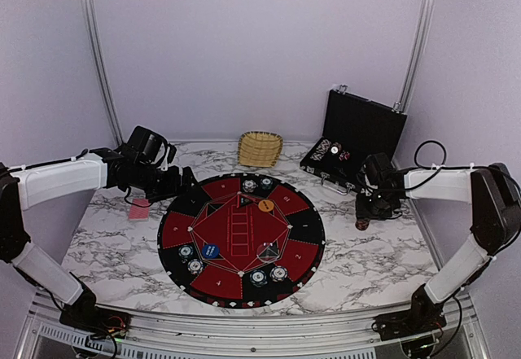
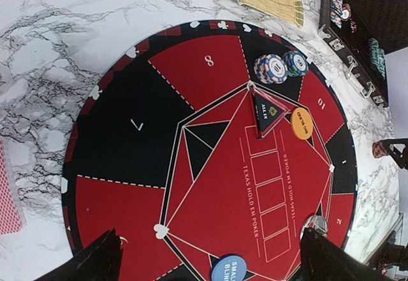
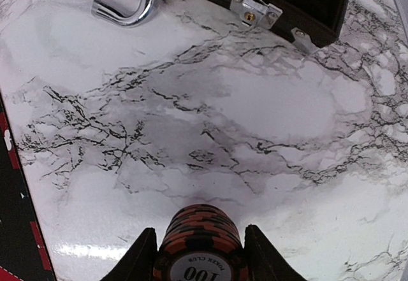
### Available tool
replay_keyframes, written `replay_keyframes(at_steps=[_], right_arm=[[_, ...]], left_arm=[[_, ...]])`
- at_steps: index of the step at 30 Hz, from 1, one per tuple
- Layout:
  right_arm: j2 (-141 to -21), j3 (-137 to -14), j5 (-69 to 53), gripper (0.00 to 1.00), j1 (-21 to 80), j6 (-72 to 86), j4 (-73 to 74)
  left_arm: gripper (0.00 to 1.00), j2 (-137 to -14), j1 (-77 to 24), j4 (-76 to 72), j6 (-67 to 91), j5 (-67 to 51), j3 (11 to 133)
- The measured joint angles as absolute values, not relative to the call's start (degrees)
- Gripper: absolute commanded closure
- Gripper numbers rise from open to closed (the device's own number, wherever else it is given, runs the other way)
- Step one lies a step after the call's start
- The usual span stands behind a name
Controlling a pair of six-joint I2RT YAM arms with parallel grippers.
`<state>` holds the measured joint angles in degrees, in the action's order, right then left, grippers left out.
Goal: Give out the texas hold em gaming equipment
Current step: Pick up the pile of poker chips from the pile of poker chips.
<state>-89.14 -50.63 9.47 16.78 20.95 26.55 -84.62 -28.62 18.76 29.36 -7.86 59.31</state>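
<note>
My right gripper (image 3: pixel 199 235) is shut on a stack of dark red poker chips (image 3: pixel 201 246) marked 100, low over the marble right of the mat; it also shows in the top view (image 1: pixel 363 222). My left gripper (image 2: pixel 210 236) is open and empty above the mat's left part, near the top view's left mat edge (image 1: pixel 181 182). On the mat lie teal-and-white chip stacks (image 2: pixel 271 68), an orange disc (image 2: pixel 301 123), a blue disc (image 2: pixel 228 268) and a pinkish disc (image 1: pixel 269 251). More chip pairs sit at the mat's near left (image 1: pixel 190 258) and near edge (image 1: pixel 269 276). Red-backed cards (image 1: pixel 140 208) lie left of the mat.
The round black-and-red mat (image 1: pixel 309 249) fills the table's middle. A wicker basket (image 1: pixel 260 148) stands behind it. An open black case (image 1: pixel 362 127) with more chips stands at the back right, its metal handle (image 3: pixel 127 7) just ahead of my right gripper.
</note>
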Motion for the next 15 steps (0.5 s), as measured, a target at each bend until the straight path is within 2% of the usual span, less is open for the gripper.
replay_keyframes(at_steps=[9, 15], right_arm=[[-89.14, -50.63, 9.50, 0.67, 16.75, 20.93, 26.57], [-88.92, -50.63, 9.52, 0.68, 16.75, 20.93, 27.14]], left_arm=[[0.01, -84.62, -28.62, 18.79, 29.36, -7.86, 59.31], [0.01, -84.62, -28.62, 18.76, 29.39, -7.86, 59.31]])
